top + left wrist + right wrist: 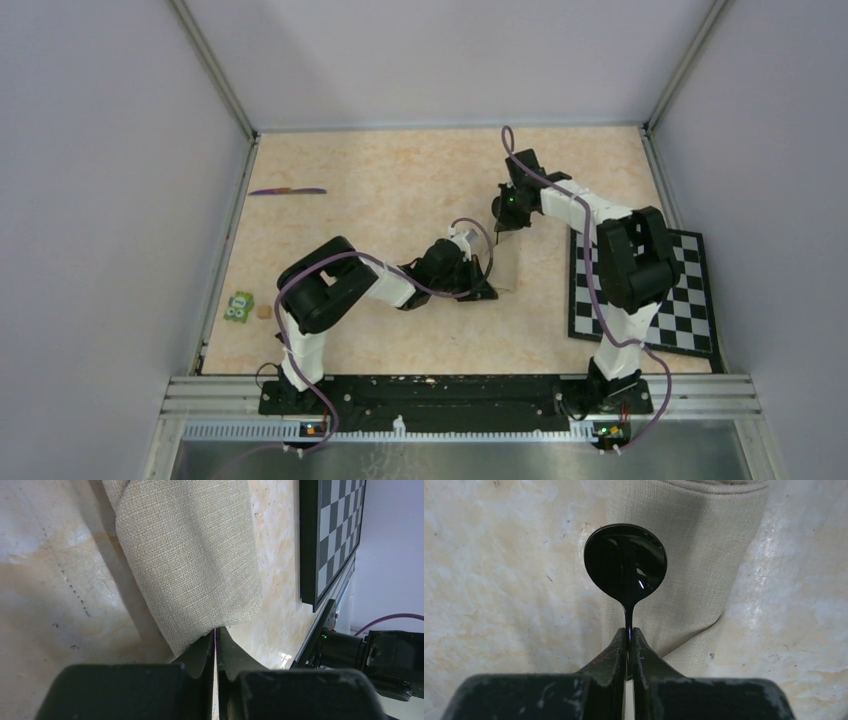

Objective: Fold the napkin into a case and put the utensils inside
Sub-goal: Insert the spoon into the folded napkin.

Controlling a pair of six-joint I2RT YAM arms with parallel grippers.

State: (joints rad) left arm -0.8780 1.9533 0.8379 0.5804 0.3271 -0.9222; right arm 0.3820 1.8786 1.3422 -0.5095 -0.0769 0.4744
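Observation:
The napkin [190,555] is a folded beige oblong case, also in the top view [507,264] at mid-table. My left gripper [215,631] is shut on its near edge and holds that edge a little off the table; in the top view it [484,290] sits at the case's near-left side. My right gripper [629,631] is shut on the handle of the black spoon [625,562], whose round bowl hangs over the cloth [694,555]. In the top view the right gripper [506,222] is over the case's far end. The purple knife [287,190] lies far left.
A black-and-white checkerboard [640,290] lies at the right, also in the left wrist view [330,535]. A green toy [239,307] and a small tan block [264,311] sit near the front left. Grey walls close in the table on three sides.

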